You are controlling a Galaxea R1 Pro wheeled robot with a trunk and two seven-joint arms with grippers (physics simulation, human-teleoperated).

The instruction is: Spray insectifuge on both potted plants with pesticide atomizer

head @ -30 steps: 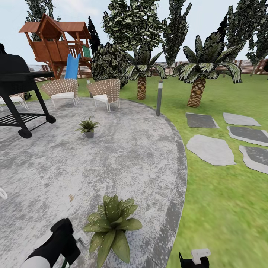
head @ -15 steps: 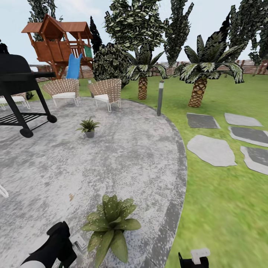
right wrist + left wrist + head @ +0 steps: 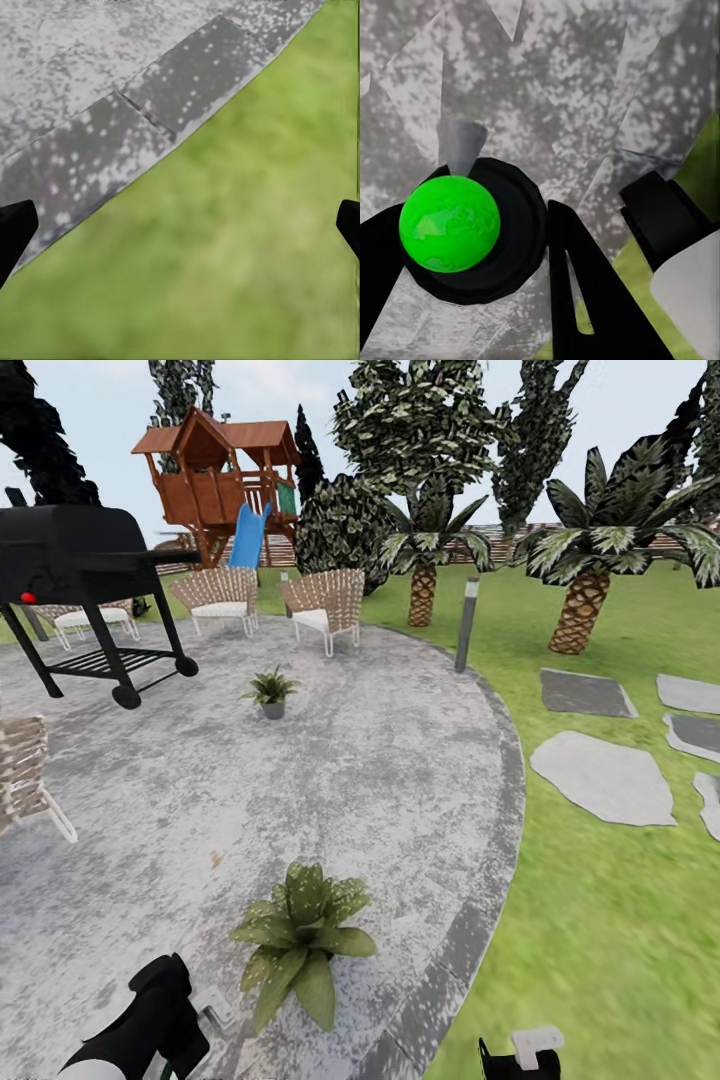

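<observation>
Since the earlier frames the whole head view has swung leftward: the barbecue grill [image 3: 85,575] and playhouse [image 3: 222,475] sit further right in frame, and a wicker chair [image 3: 25,775] has entered at the left edge; this is camera motion, not motion of the things. On the grey stone patio [image 3: 380,780], the broad-leaved speckled potted plant [image 3: 302,935] stands near the patio's curved rim, just beside the left gripper [image 3: 185,1015]. The narrow-leaved potted plant [image 3: 271,691] in its grey pot stands well apart, farther out toward two wicker chairs [image 3: 325,605]. In the left wrist view the pesticide atomizer [image 3: 450,223] appears end-on as a bright green round body inside a dark collar, clamped between the left jaws; its trigger head is largely hidden, with a whitish piece [image 3: 215,1010] visible in the head view. The right gripper [image 3: 520,1060] is cut off at the frame's lower edge; in the right wrist view its fingertips [image 3: 13,232] stand wide apart over the lawn [image 3: 247,247], holding nothing.
</observation>
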